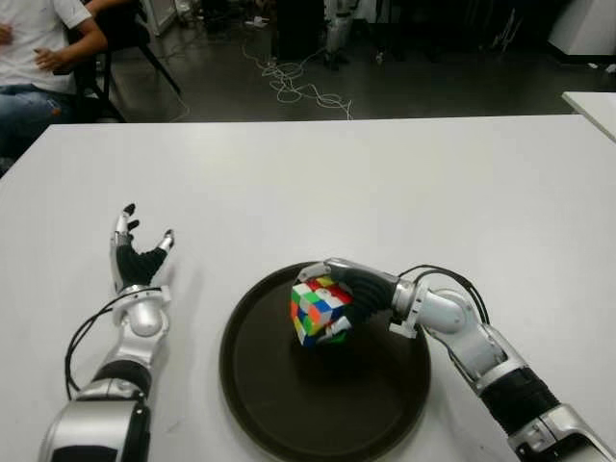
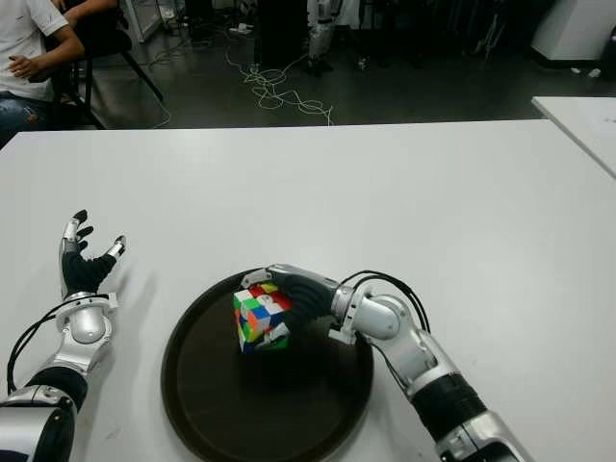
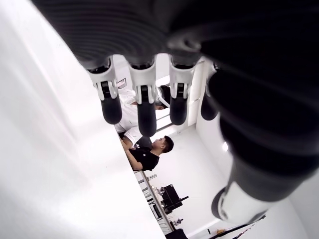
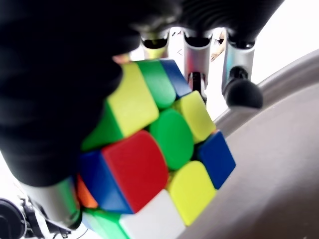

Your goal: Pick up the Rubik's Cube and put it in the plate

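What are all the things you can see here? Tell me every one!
Cube: one, many colours, over the plate, held in the right hand.
Plate: one, dark brown, round, on the table's near middle.
Table: one, white, under everything.
Second table: one, white, far right, only a corner shows.
Cables: a tangle, pale, on the dark floor beyond the table.
Person: one, white shirt, sitting at far left.
Left hand: one, black and silver, fingers spread, holding nothing, left of the plate.
Right hand: one, black and silver, fingers wrapped around the cube.
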Controlling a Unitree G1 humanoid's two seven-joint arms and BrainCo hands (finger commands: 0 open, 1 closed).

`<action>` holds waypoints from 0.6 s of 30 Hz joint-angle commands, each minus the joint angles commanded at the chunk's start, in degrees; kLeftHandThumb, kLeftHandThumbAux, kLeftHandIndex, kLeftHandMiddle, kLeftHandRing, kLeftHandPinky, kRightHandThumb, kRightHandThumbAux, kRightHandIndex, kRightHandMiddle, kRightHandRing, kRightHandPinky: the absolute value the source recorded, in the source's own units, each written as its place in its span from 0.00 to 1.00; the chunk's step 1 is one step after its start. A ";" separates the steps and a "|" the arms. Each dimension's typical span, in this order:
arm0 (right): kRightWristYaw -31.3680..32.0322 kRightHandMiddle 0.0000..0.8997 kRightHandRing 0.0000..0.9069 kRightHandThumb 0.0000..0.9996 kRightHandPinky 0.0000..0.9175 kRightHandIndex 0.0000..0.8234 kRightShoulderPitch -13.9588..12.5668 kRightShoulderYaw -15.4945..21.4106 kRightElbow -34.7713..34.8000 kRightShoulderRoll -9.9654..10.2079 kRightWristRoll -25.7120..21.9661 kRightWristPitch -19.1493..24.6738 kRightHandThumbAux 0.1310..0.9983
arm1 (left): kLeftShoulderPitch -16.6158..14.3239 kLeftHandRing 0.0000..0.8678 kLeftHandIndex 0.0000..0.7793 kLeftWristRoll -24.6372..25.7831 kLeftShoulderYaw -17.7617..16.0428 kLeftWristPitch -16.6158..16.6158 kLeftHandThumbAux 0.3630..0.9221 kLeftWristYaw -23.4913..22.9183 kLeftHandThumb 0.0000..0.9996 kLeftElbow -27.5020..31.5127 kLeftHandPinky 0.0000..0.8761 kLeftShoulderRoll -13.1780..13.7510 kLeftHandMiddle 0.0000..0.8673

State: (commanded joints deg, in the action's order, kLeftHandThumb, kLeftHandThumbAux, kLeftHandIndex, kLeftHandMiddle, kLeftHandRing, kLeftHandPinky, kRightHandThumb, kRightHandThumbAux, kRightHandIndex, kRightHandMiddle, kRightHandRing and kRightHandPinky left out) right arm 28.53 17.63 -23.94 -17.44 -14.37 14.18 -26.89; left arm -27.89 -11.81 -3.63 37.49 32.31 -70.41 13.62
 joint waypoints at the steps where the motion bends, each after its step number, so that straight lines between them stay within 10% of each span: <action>1: -0.22 0.93 0.95 0.09 0.93 0.87 -0.04 0.03 -0.07 0.06 0.16 -0.19 0.84 | 0.01 0.16 0.15 -0.06 0.04 0.03 0.76 0.08 0.00 0.01 0.14 0.02 0.16; 9: -0.52 0.82 0.85 0.01 0.83 0.67 0.05 0.42 -2.37 1.34 -1.77 -2.77 0.85 | 0.05 0.16 0.16 -0.57 0.25 -0.47 0.74 1.14 0.00 0.04 0.15 0.13 0.16; 14: 1.02 0.51 0.54 0.00 0.52 0.41 0.34 0.46 -3.54 1.66 -3.70 -3.68 0.80 | 0.02 0.18 0.16 -0.56 0.30 -0.61 0.72 1.33 0.00 0.02 0.18 0.08 0.16; 18: 4.18 0.32 0.44 0.00 0.52 0.21 0.65 0.55 -3.73 1.65 -6.80 -3.79 0.68 | -0.03 0.17 0.15 -0.37 0.22 -0.82 0.73 1.09 0.00 -0.03 0.15 0.04 0.16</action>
State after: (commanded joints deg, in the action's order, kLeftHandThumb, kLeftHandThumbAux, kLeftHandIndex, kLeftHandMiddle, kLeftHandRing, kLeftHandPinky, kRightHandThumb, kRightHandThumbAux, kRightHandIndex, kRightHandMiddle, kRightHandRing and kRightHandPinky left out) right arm 32.71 18.28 -23.40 -21.17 -12.72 7.38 -30.69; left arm -27.92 -12.18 -3.41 36.67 33.40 -70.44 13.66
